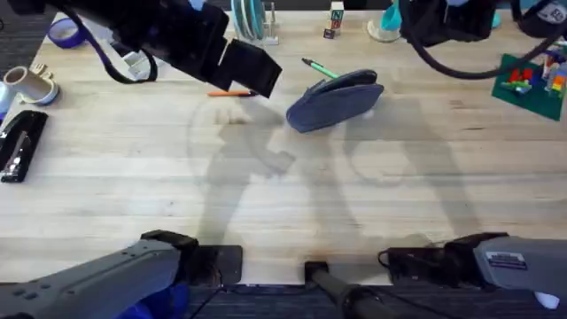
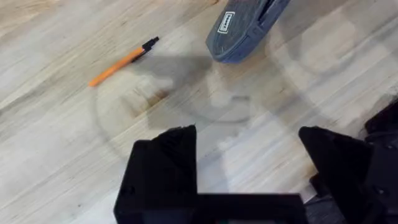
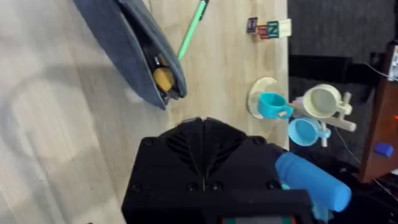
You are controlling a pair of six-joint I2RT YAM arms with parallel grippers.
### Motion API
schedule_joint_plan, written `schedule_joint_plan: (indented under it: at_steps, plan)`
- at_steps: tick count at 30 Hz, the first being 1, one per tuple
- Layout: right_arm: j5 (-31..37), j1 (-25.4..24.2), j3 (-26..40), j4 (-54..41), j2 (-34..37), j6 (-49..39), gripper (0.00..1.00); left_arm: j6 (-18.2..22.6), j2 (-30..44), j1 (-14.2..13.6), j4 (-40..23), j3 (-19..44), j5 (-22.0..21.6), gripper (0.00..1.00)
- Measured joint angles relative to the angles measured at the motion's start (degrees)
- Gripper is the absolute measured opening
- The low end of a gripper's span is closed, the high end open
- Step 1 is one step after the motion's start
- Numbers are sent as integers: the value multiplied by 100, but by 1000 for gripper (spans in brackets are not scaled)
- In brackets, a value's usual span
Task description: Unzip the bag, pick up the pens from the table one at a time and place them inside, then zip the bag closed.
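The grey-blue fabric pouch (image 1: 335, 99) lies at 12 o'clock on the light wooden surface (image 1: 283, 195), the slim orange pen (image 2: 122, 61) at 11. The left end effector (image 2: 249, 171) is released; the right end effector (image 3: 203, 146) is clenched, empty. A shallow grasp could roll the pen away.

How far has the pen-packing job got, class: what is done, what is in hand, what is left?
Done: the bag looks unzipped, its mouth gaping. In hand: nothing; the left gripper hangs open over the table near the orange pen, and the right gripper is shut and empty. Left: both pens, including the green pen beside the bag, then zipping.
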Motion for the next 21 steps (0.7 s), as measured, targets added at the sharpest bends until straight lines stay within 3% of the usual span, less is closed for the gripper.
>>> schedule_joint_plan:
  at_steps: [12, 21]
  plan:
    - [-797, -486, 0, -292, 443, -528, 27, 0, 0, 0, 139, 0, 0, 995]
    - [-1146, -503, -2, -423, 717, -1010, 28, -2, 0, 0, 139, 0, 0, 996]
